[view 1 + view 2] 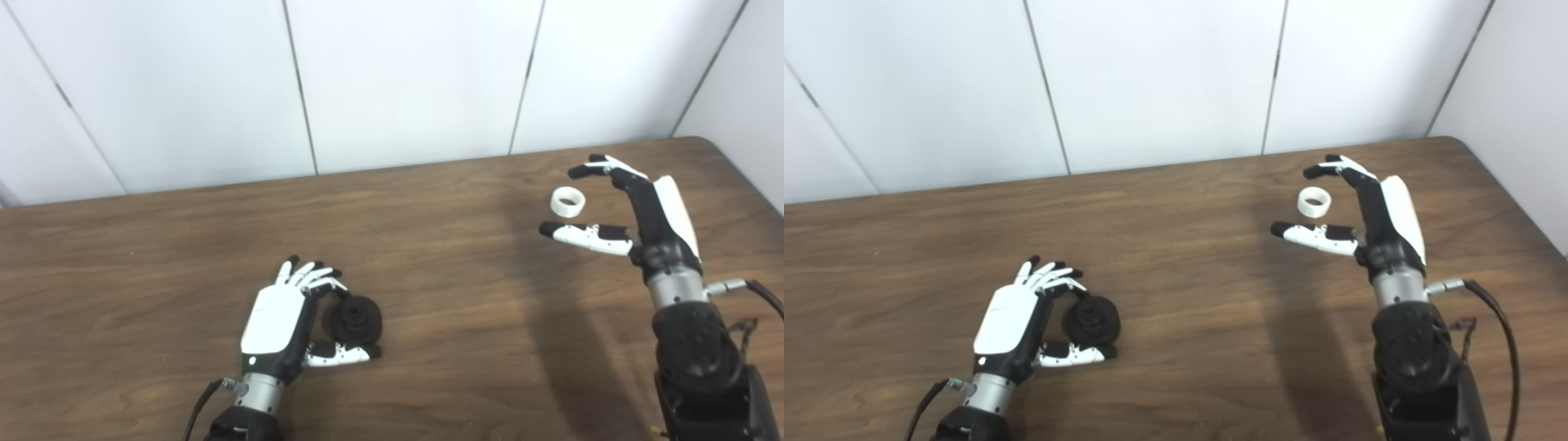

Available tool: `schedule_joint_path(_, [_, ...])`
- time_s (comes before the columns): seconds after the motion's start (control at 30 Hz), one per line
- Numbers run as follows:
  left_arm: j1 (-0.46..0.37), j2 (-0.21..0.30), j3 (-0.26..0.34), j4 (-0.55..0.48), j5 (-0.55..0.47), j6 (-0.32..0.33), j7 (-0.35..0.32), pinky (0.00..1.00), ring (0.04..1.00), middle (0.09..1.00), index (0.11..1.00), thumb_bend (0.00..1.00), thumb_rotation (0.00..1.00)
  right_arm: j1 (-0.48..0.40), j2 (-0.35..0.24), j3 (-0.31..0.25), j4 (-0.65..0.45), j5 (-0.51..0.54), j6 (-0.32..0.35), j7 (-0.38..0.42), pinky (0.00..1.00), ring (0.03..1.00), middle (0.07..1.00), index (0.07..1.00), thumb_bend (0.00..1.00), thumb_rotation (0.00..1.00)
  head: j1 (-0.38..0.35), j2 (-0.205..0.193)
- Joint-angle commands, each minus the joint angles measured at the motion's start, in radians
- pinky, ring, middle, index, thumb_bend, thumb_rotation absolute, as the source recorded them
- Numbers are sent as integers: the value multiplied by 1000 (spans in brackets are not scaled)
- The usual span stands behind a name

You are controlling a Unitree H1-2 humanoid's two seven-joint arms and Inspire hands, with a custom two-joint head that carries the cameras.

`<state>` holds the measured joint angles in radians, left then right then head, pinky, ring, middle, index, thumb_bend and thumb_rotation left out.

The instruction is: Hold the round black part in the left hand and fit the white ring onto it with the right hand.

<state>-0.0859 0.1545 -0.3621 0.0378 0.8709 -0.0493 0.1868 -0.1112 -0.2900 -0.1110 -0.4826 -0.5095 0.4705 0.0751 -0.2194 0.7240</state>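
On the wooden table (441, 294), both hands in view; findings as follows.

Left hand (288, 324): low over the near-left part of the table, back of the hand facing up. Its fingers (309, 277) curl over the top of the round black part and the thumb (340, 354) runs beneath it. Whether the hand has a firm grip or merely cups the part cannot be told.

Round black part (356, 318): sits between the left hand's fingers and thumb, touching both, its face with a raised centre hub turned toward the camera. Whether it rests on the table or is lifted off it cannot be told.

Right hand (649, 214): at the far-right part of the table, spread wide, holding nothing. In view, fingers appear past the far side of the ring below, thumb (579, 234) on its near side.

White ring (568, 202): on the table below the right hand, seen through the gap between its fingers and thumb, clear of both, lying flat with its opening facing up. Well apart from the black part.

Wall panels (404, 79): white, with dark seams, directly behind the table's far edge.
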Motion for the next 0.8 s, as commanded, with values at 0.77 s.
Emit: schedule_joint_path(0.77, [68, 14, -41, 109, 13, -15, 51, 1000, 866, 773, 484, 524, 54, -237, -158, 33, 303, -117, -2, 38, 809, 919, 908, 711, 840, 218, -68, -35])
